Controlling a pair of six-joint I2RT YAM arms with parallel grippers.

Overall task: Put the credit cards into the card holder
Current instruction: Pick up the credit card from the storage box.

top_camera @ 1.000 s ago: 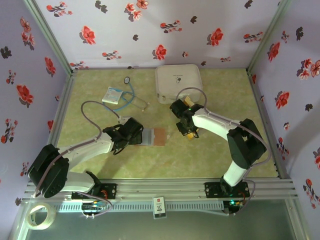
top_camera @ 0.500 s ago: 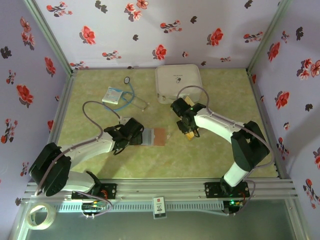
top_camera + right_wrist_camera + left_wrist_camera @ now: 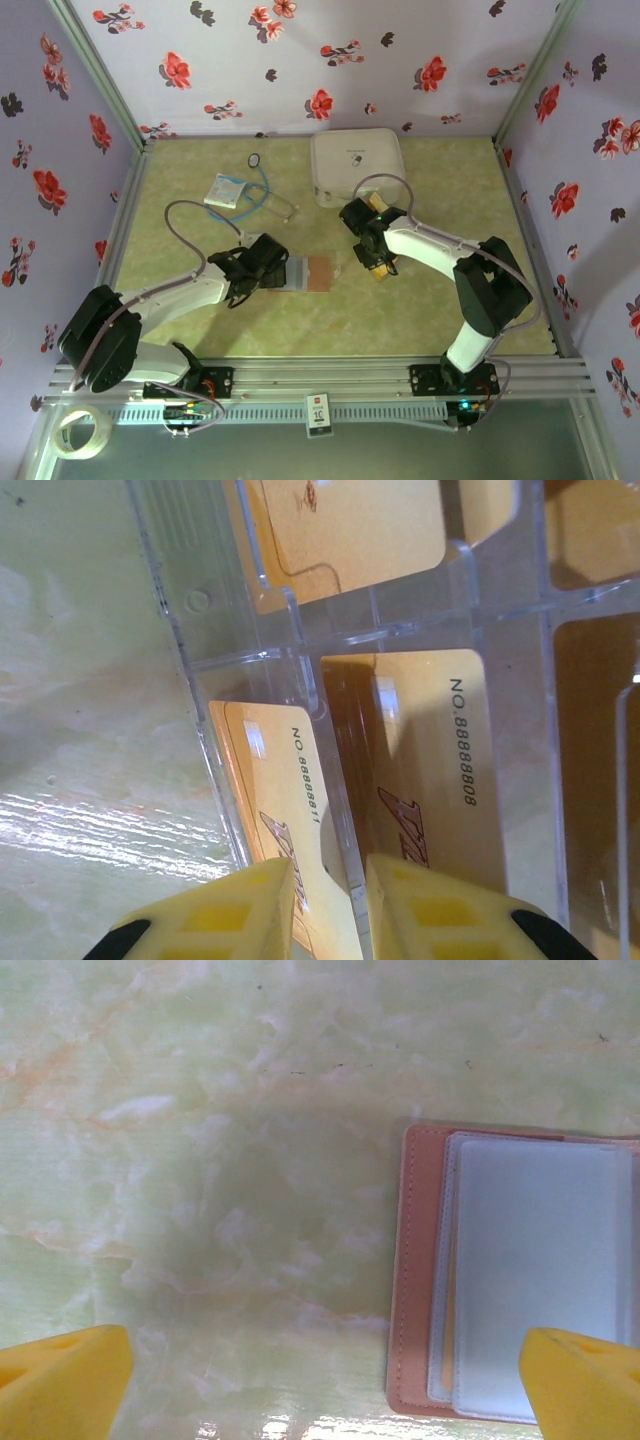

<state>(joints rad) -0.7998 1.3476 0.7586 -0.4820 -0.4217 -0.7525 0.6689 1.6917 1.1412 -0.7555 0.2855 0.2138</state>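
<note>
The card holder [image 3: 314,272] lies open on the table's middle, reddish-brown with greyish pockets [image 3: 540,1270] and a brown rim [image 3: 412,1260]. My left gripper [image 3: 270,268] hovers at its left edge, wide open [image 3: 325,1395], with bare table and the holder's left part between the fingers. The credit cards, golden-yellow, stand in a clear divided tray [image 3: 300,650] beside the holder's right. One card [image 3: 270,780] and a second card [image 3: 430,750] fill neighbouring slots. My right gripper [image 3: 377,260] is down over the tray [image 3: 330,910]. Its jaws stand a narrow gap apart, straddling the clear divider and the first card's edge.
A large white rounded case [image 3: 356,165] sits behind the right gripper. A white-blue packet [image 3: 225,190] and a blue stethoscope lie at the back left. Metal rails and flowered walls bound the table.
The right gripper has shifted only slightly over the card tray. The left arm and the card holder have not moved.
</note>
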